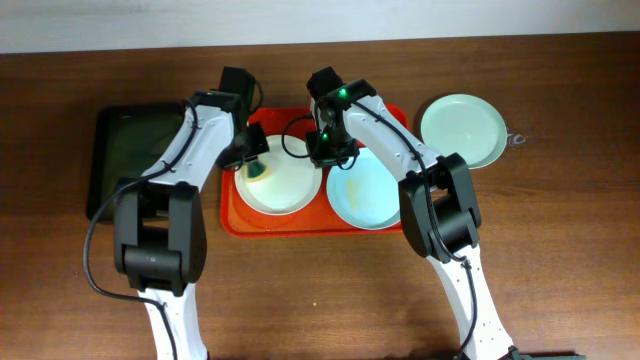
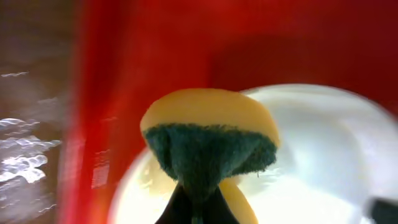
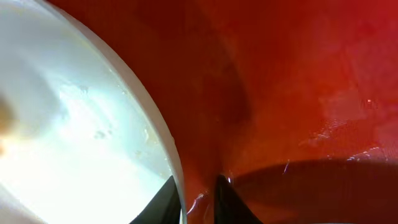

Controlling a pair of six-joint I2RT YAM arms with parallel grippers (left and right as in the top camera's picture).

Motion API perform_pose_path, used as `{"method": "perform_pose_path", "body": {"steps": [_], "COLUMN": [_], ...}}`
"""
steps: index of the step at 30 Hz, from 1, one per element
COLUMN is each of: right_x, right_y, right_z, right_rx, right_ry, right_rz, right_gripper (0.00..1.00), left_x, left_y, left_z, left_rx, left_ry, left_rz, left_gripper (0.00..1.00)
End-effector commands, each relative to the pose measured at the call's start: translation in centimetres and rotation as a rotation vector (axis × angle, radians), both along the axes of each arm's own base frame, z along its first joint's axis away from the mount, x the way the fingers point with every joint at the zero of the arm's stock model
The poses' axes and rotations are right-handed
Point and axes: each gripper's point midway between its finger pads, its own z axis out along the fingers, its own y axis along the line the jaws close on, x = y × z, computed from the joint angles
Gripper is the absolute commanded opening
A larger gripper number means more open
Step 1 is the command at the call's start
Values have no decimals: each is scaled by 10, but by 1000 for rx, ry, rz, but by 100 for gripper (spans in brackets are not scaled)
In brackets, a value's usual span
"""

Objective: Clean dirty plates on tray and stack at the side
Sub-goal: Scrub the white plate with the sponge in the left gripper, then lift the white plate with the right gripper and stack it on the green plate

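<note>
The red-orange tray [image 1: 232, 215] holds a white plate [image 1: 288, 190] on its left and a pale mint-blue plate [image 1: 365, 195] on its right. A second mint-blue plate [image 1: 462, 130] lies on the table to the right of the tray. My left gripper [image 1: 254, 158] is shut on a yellow and green sponge [image 2: 208, 149], which presses on the white plate's [image 2: 323, 155] left part. My right gripper [image 3: 196, 186] straddles the white plate's [image 3: 74, 137] far right rim, one finger inside and one over the tray [image 3: 298, 74], not yet closed on it. Faint smears show on the white plate.
A black rectangular tray [image 1: 125, 160] lies on the wooden table left of the red tray. Both arms [image 1: 190, 150] [image 1: 400, 140] reach in over the tray's back half. A small metal item [image 1: 516, 139] sits beside the outer plate.
</note>
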Motion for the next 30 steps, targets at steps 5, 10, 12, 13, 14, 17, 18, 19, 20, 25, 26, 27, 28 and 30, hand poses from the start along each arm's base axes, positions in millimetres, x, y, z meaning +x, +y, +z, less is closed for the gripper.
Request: {"method": "perform_pose_path", "body": {"steps": [5, 10, 12, 13, 14, 17, 18, 19, 20, 25, 26, 27, 28, 30], "right_x": [5, 5, 4, 4, 4, 5, 6, 10, 15, 39, 43, 46, 49, 50], "right_y": [-19, -20, -21, -21, -21, -22, -23, -26, -29, -37, -42, -48, -55, -72], "right_z": [-16, -16, -16, -16, -15, -12, -9, -2, 7, 80, 101, 117, 138, 191], "right_rx": [-80, -83, -84, -84, -84, -91, -100, -124, -146, -267, -338, -405, -500, -753], "right_ry": [-8, -3, 0, 0, -1, -4, -8, -26, -48, -228, -297, -353, -428, -613], "right_rz": [-20, -24, -24, -24, -24, -24, -25, -28, -30, -12, -11, -17, -25, -46], "right_gripper": [20, 19, 15, 13, 13, 4, 4, 4, 4, 4, 4, 4, 4, 4], "left_x": [-17, -29, -36, -37, -36, -30, -29, -28, -29, -33, -35, -37, -38, -39], "left_y": [-20, 46, 64, 68, 71, 76, 76, 76, 76, 77, 77, 77, 77, 82], "left_z": [-13, -23, -11, -3, 6, 49, 61, 81, 95, 123, 121, 120, 119, 119], "left_rx": [-96, 233, 269, 267, 263, 243, 237, 227, 221, 209, 212, 214, 216, 242], "left_ry": [23, 48, 74, 67, 48, -56, -85, -136, -170, -233, -222, -213, -206, -207], "left_rz": [-39, 23, 50, 61, 72, 99, 102, 109, 113, 121, 119, 118, 117, 125], "left_gripper": [0, 0, 0, 0, 0, 0, 0, 0, 0, 0, 0, 0, 0, 0]}}
